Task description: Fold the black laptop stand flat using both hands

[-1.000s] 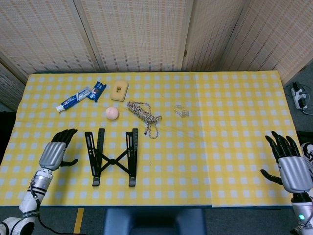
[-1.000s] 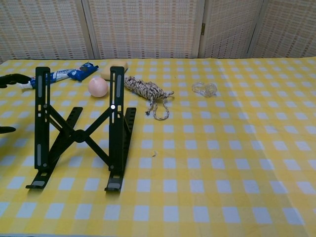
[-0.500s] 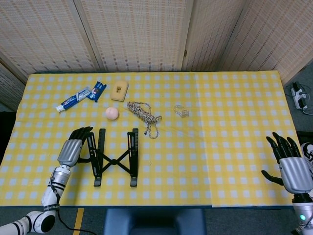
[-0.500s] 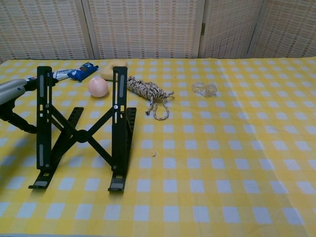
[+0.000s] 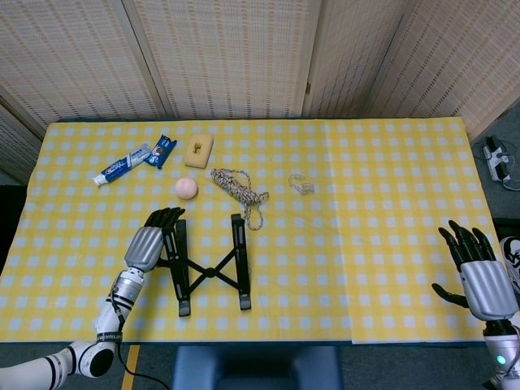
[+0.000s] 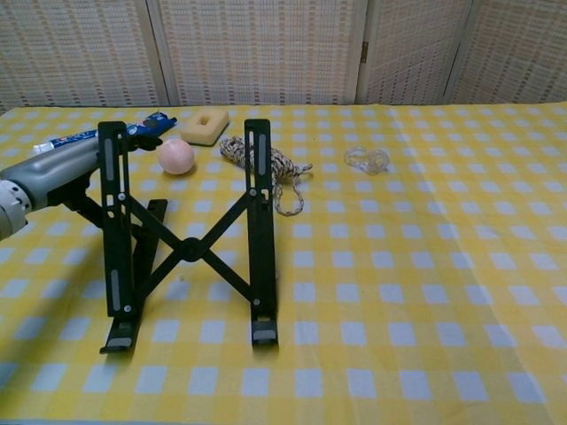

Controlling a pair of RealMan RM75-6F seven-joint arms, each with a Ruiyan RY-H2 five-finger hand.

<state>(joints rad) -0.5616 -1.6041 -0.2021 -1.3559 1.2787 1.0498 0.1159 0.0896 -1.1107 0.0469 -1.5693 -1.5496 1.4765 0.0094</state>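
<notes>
The black laptop stand (image 5: 210, 265) sits upright and unfolded near the front-left of the counter (image 5: 366, 203), which is covered in a yellow-and-white checked cloth. It has slid to the right since a second ago, and its two rails now stand closer to the rope than before. The left hand (image 5: 151, 241) has travelled with it: earlier it hovered apart at the stand's left, and now it presses against the left rail, its dark fingers (image 5: 166, 216) reaching behind the rail's upper part. From the chest view the silver back of the hand (image 6: 55, 174) lies behind that rail; whether the fingers truly clasp it I cannot tell. The right hand (image 5: 478, 272) hangs far off at the counter's right edge, holding nothing, fingers spread, much as it was.

Behind the stand lie a pink ball (image 5: 186, 188), a coil of speckled rope (image 5: 238, 190), a yellow sponge block (image 5: 198, 149), a toothpaste tube (image 5: 122, 164), a small blue packet (image 5: 162, 150) and a clear plastic scrap (image 5: 301, 184), none of them shifted.
</notes>
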